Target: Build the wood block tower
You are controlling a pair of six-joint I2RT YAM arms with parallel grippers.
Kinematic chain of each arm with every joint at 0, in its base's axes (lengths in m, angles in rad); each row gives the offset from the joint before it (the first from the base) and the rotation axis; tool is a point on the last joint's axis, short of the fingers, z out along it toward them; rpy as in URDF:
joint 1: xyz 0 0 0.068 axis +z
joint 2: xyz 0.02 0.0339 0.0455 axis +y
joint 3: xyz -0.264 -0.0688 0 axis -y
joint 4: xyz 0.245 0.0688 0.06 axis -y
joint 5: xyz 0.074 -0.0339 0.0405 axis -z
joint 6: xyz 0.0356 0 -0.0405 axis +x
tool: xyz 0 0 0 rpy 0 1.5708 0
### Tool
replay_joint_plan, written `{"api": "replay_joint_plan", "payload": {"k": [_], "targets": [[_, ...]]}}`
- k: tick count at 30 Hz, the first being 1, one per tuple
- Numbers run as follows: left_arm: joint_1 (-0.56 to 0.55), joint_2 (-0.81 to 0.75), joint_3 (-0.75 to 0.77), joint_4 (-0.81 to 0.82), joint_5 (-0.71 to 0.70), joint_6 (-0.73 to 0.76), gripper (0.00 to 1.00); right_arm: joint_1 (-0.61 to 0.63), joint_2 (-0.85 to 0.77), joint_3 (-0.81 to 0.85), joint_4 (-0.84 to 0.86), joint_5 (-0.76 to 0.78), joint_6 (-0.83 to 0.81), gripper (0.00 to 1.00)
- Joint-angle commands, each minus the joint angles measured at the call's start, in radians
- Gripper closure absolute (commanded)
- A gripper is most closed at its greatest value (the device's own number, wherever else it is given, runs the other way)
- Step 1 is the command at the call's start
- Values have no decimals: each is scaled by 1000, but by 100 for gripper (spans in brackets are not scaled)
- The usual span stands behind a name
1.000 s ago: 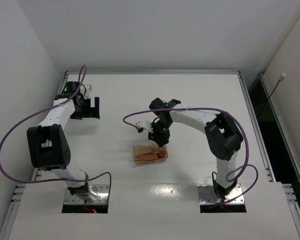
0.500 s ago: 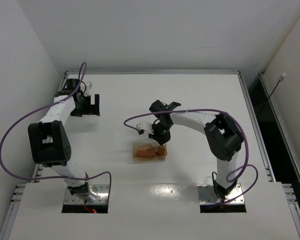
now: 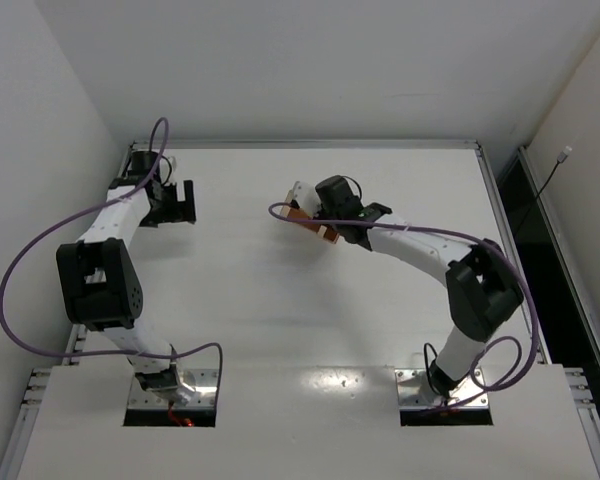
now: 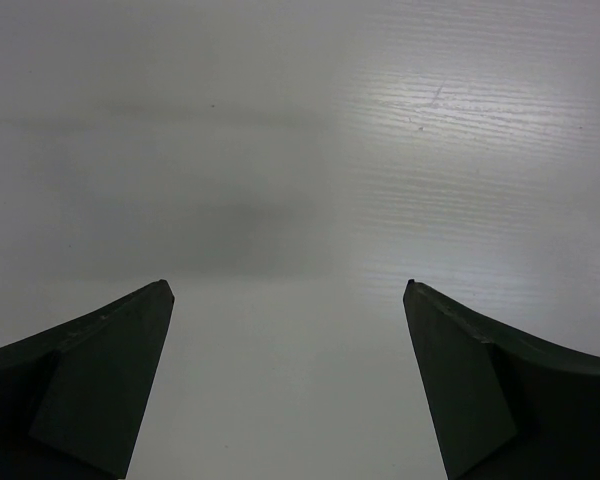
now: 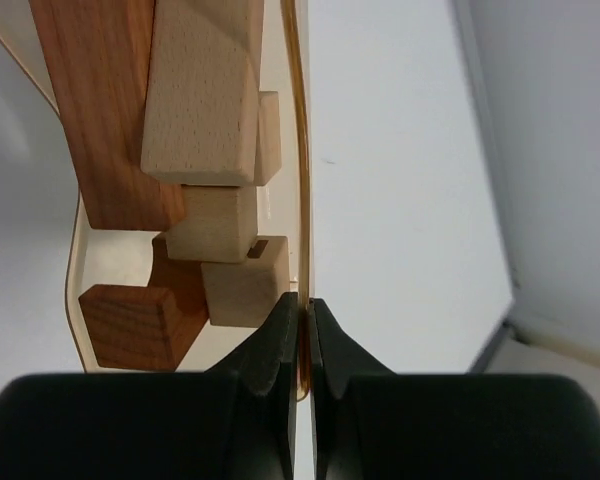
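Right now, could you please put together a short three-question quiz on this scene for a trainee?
1. True or false: the left end effector is holding a wood block.
2. What is the right end effector shut on? A) the thin wall of the orange tray; B) a single loose block; C) nothing at all.
3. In a few words: where are the wood blocks at this moment?

Key: 1. False; it is wide open with nothing between its fingers. 2. A. 3. Inside the orange tray, which the right end effector holds tilted.
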Motion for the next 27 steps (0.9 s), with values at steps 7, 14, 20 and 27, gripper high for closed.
{"api": "replay_joint_plan", "payload": {"k": [7, 14, 20, 27], "targets": [[40, -20, 34, 18, -36, -28, 0, 12, 120, -38, 538, 444, -189, 100], [69, -39, 25, 8, -36, -18, 0, 50, 193, -72, 756, 521, -367, 100], [99, -48, 5, -12, -27, 0, 0, 105, 193, -119, 899, 556, -445, 100], [141, -77, -43, -22, -2, 12, 0, 173, 193, -193, 1034, 682, -524, 100]]}}
